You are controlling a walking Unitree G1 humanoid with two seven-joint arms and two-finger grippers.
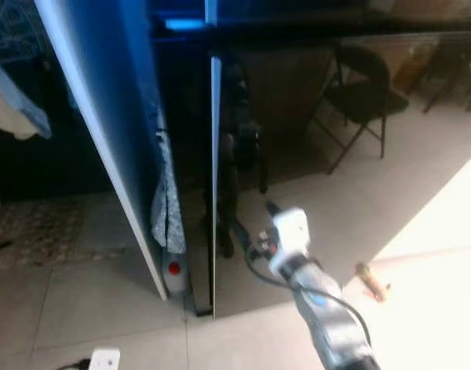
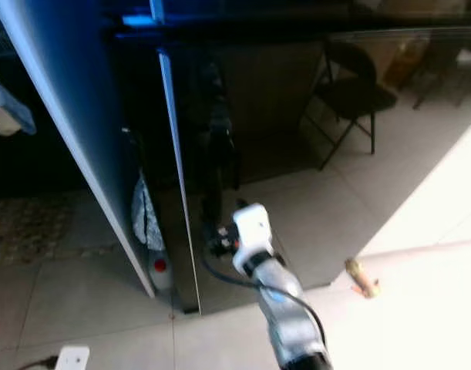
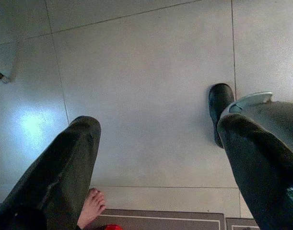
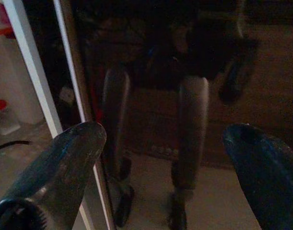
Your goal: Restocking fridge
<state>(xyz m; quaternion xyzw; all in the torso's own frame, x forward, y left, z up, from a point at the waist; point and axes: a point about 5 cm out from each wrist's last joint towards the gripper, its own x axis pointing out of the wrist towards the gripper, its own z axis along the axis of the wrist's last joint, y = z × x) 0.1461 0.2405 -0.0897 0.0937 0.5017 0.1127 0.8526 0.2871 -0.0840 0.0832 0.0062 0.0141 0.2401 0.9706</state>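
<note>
**Right hand raised at the fridge door edge, left hand hanging over the floor**

From the head camera I'm looking down at the fridge (image 1: 297, 116), whose dark glossy front mirrors the room and the robot itself. Its door (image 1: 104, 131) is shut; to my left stands a separate pale blue-lit panel, with a narrow dark gap between it and the cabinet's bright vertical edge (image 1: 215, 177). Low in that gap I can make out a bottle with a red cap (image 1: 173, 274) standing at the foot of the panel, and a crumpled piece of cloth or plastic (image 1: 167, 208) hanging just above it.

My right arm (image 1: 328, 316) reaches forward and up toward that edge, its white wrist block just beside the glossy front. In the right wrist view the right hand (image 4: 165, 158) is wide open, its two fingers (image 4: 64, 163) well apart and holding nothing; between them I see the reflection of the robot's legs in the door, and the white edge strip runs just past one finger.

The left hand (image 3: 156, 163) hangs idle, pointing at the tiled floor (image 3: 146, 81). Its fingers are spread wide too, with nothing between them. A bare foot (image 3: 91, 206) of a person shows at the mat's border, and the robot's black foot (image 3: 219, 110) rests on the tiles.

A folding chair (image 1: 358, 92) stands well behind, and a small brownish object (image 1: 371, 280) lies on the floor to the right; I can't tell what it is.
</note>
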